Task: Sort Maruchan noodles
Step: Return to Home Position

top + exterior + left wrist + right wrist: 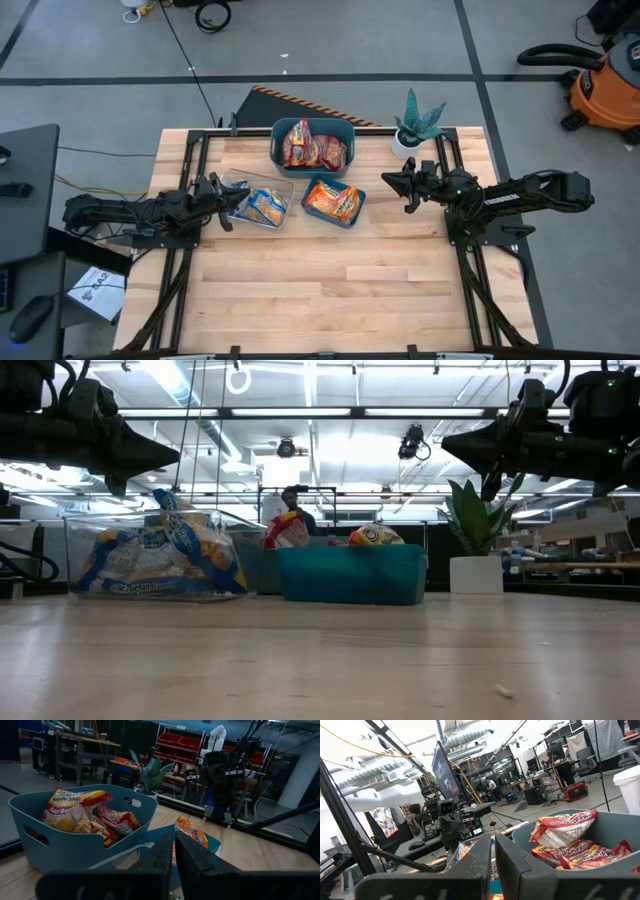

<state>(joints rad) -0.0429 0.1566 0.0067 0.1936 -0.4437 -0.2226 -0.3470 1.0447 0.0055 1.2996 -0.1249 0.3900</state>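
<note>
Maruchan noodles (75,810) marked "Noodle Soup" lie sorted; left pincer (172,457) and right pincer (448,447) closed.

Both arms, seen from above and from the side. The left arm (120,212) lies low and nearly straight, reaching from the left edge inward, with the left gripper (228,200) pointing toward the centre. The right arm (520,192) mirrors it from the right edge, and the right gripper (392,182) faces the left one, well apart from it. In the low view both grippers hang at the top of the picture, roughly level, tips aimed at each other. In each wrist view the two dark fingers (150,865) stand side by side with only a thin slit between them, nothing held.
</note>
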